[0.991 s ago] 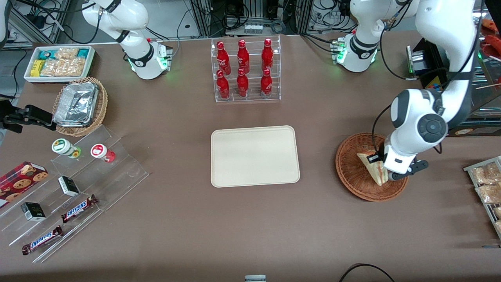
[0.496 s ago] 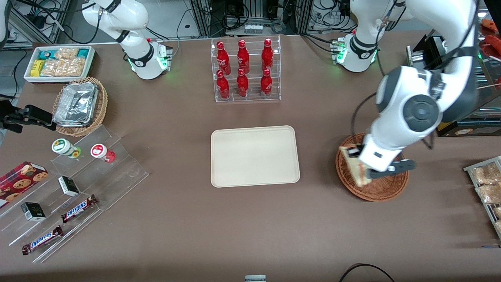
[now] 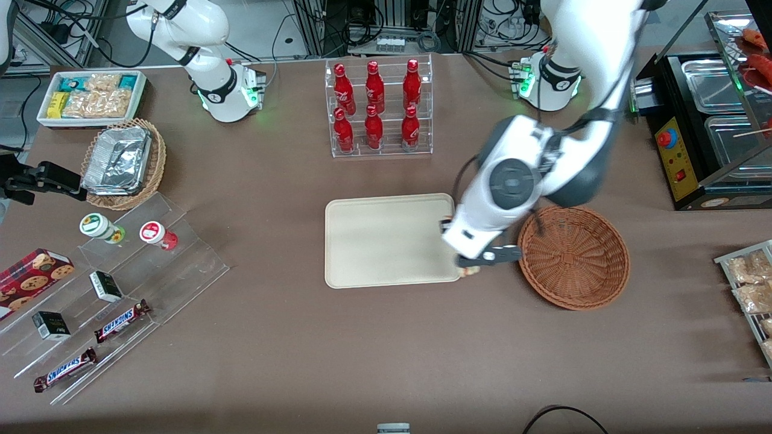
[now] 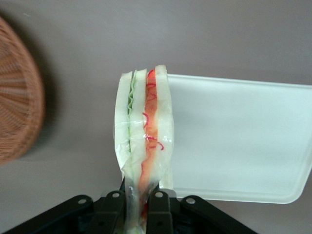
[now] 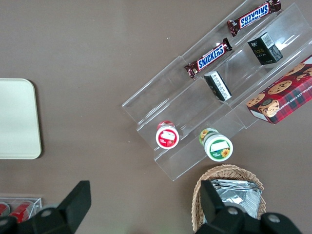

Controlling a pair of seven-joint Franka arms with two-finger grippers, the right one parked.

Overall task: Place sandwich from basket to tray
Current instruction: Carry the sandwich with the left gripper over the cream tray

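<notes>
While over the tray's [image 4: 253, 141] rim, pincer [image 4: 139, 202] clamping unlabelled sandwich [image 4: 144, 131].

The gripper [image 3: 476, 265] hangs over the tray [image 3: 386, 241] edge nearest the empty basket [image 3: 573, 258].

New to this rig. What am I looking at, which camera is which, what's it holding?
Two white robot arms are bolted to a brown table. The wide picture looks down at them from the front; the other two come from cameras on each arm's wrist. The working arm's tool, a two-finger clamp, is shut on the sandwich, a wrapped wedge, and hangs over the table at the edge of the cream tray, between it and the now-empty reddish wicker basket. Also on the table: a rack of red bottles, a clear stand with Snickers bars, and a basket of foil containers.
</notes>
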